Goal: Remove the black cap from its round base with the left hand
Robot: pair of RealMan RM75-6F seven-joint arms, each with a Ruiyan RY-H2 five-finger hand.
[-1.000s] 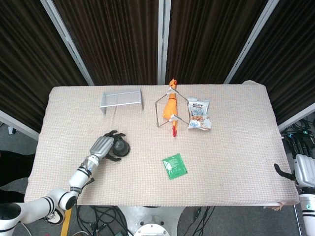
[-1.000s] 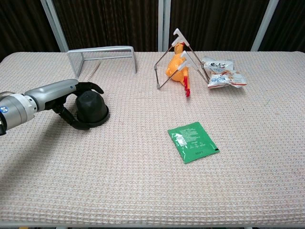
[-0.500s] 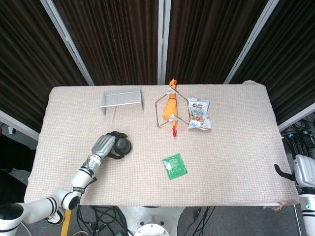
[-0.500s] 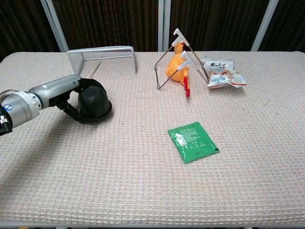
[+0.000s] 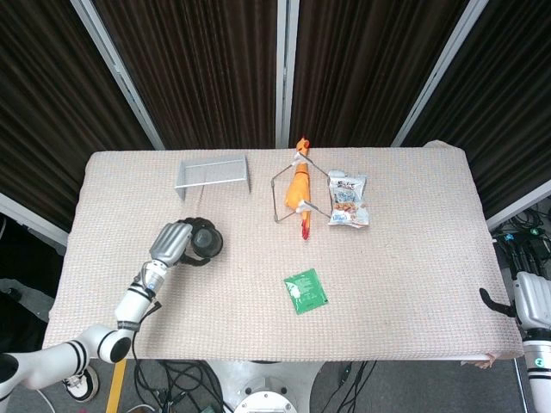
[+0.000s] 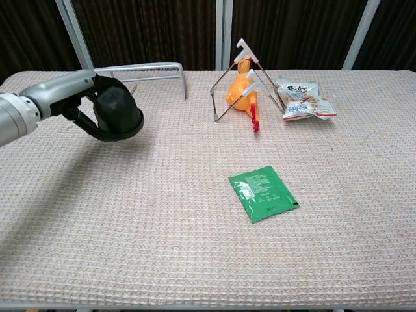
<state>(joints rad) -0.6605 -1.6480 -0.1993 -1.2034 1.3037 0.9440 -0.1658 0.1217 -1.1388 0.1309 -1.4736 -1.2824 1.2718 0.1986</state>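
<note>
My left hand (image 5: 172, 243) (image 6: 73, 91) grips the black cap (image 5: 207, 241) (image 6: 116, 109) from its left side and holds it tilted above the cloth-covered table (image 5: 405, 275). A round black rim (image 6: 120, 134) shows around the cap's lower edge, so the base appears lifted along with it. No separate base lies on the table below. My right hand (image 5: 527, 301) hangs off the table's right edge in the head view. Its silver back and dark fingers show there.
A metal rack (image 5: 211, 172) (image 6: 140, 73) stands behind the cap. An orange toy chicken on a wire stand (image 5: 298, 189) (image 6: 240, 88) and a snack bag (image 5: 348, 200) (image 6: 300, 99) sit at the back centre. A green sachet (image 5: 305, 290) (image 6: 263, 193) lies mid-table.
My left hand closed around the black cap and raised it off the table, moving it up and back toward the rack. The right hand has not moved.
</note>
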